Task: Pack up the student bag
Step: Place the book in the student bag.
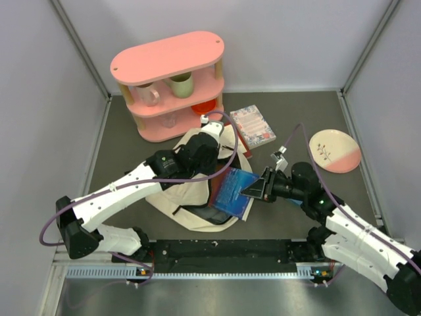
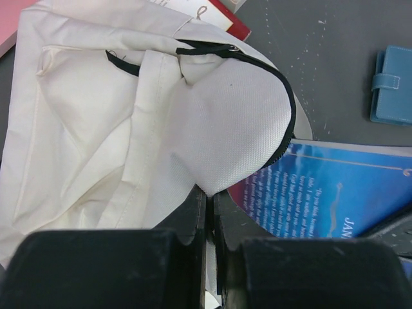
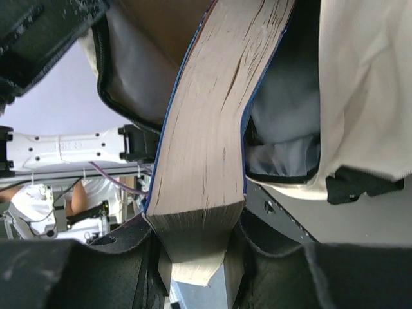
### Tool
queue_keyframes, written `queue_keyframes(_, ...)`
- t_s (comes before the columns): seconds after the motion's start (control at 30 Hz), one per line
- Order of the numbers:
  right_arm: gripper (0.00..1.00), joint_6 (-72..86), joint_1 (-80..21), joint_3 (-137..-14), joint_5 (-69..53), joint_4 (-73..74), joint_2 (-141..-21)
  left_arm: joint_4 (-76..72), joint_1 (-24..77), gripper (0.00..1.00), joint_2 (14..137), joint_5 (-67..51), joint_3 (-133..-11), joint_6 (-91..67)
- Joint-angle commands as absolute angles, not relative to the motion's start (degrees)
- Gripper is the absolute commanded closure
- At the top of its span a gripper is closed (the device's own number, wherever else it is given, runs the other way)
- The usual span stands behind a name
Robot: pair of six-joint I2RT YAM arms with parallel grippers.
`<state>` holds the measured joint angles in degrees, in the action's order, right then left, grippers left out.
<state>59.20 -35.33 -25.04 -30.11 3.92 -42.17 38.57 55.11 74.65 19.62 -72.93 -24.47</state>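
The step in hand is judged to be the loading of a book into the bag. The bag lies flat in the middle of the table, in front of the pink shelf, with its opening turned toward the right arm.

The left gripper is seen clamped on the cream fabric at the edge of the opening. The zipped rim is held up by it, so that the mouth is lifted off the table.

The right gripper is closed on the blue book and grips it across its thickness near one end. In the right wrist view the page block is seen running away from the fingers into the gap between the bag's two walls, with grey lining on either side. The far end of the book is taken to be partly inside already, while the gripped end remains outside.

A patterned notebook and a plate lie apart to the right, behind the bag.

The next move is judged to call for a straight push of the book deeper along its own length. The opening must be held lifted by the left arm until then. Release is best made only once the book is well past the zipper, so that it is not dragged back out.
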Motion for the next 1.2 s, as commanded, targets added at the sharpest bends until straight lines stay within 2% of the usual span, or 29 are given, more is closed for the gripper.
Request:
queue_keyframes(0.0,1.0,64.0,-36.3,-27.3,-27.7,-17.4,-43.9,33.0,55.0,1.0,72.0,17.6,-73.8,-23.8)
queue_keyframes(0.17,1.0,64.4,-40.2,-28.0,-18.0,-20.6,-46.7,32.8,55.0,1.0,71.2,16.7,-75.1,-24.5)
queue_keyframes(0.4,1.0,64.5,-46.7,-31.6,-10.9,-15.6,-53.3,33.8,55.0,1.0,70.5,21.3,-77.5,-25.2)
queue_keyframes(0.67,1.0,62.4,-49.1,-31.7,-9.4,-27.8,-57.9,32.8,55.0,1.0,70.0,19.5,-76.9,-25.1)
queue_keyframes(0.87,1.0,61.5,-52.1,-31.6,-3.7,-36.8,-61.8,32.3,55.0,1.0,70.2,18.4,-77.2,-26.1)
queue_keyframes(1.03,1.0,58.5,-53.0,-34.0,-1.7,-41.9,-68.5,31.7,55.1,1.0,70.3,17.5,-76.6,-26.7)
queue_keyframes(1.17,1.0,58.2,-53.2,-33.0,1.7,-53.0,-74.1,31.1,55.0,1.0,69.2,16.0,-76.7,-26.8)
